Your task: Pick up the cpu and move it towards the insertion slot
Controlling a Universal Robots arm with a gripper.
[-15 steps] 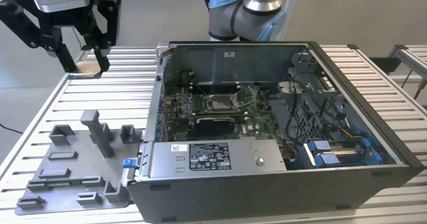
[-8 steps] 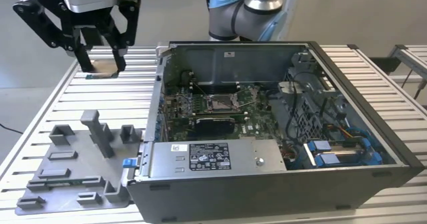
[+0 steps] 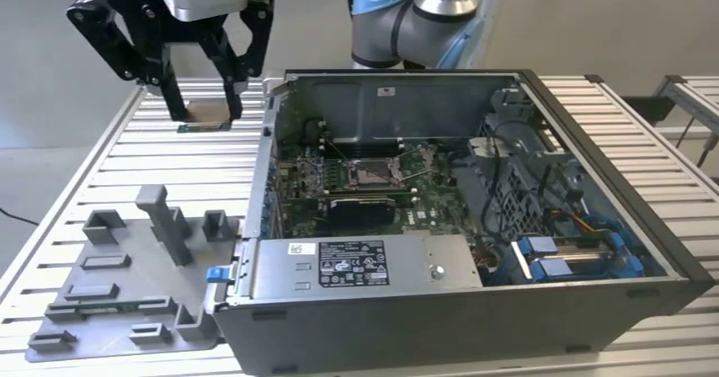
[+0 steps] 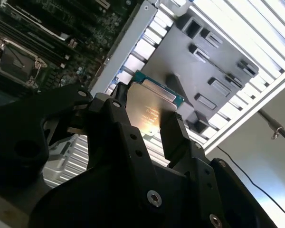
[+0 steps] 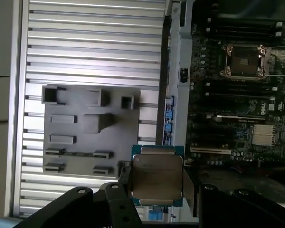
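Half done: clamps cpu [image 3: 204, 114] in gripper [image 3: 205, 117], raised clear of grey tray [image 3: 124, 289]; hangs outside case [image 3: 450, 326], ten o'clock from insertion slot [image 3: 371, 172], well apart, not yet reached.

This is looking like a robotics lab or test workshop. A desk [image 3: 90, 175] of ribbed aluminium profiles is carrying an opened computer case [image 3: 450, 318] with its green motherboard [image 3: 427, 213] lying bare, and a grey plastic fixture tray [image 3: 135, 268] is sitting beside it. An industrial robot arm [image 3: 422, 11] is rising beyond the case, its black hand [image 3: 207, 118] holding a cpu [image 3: 205, 113] above the desk, before a plain pale wall [image 3: 595, 23].
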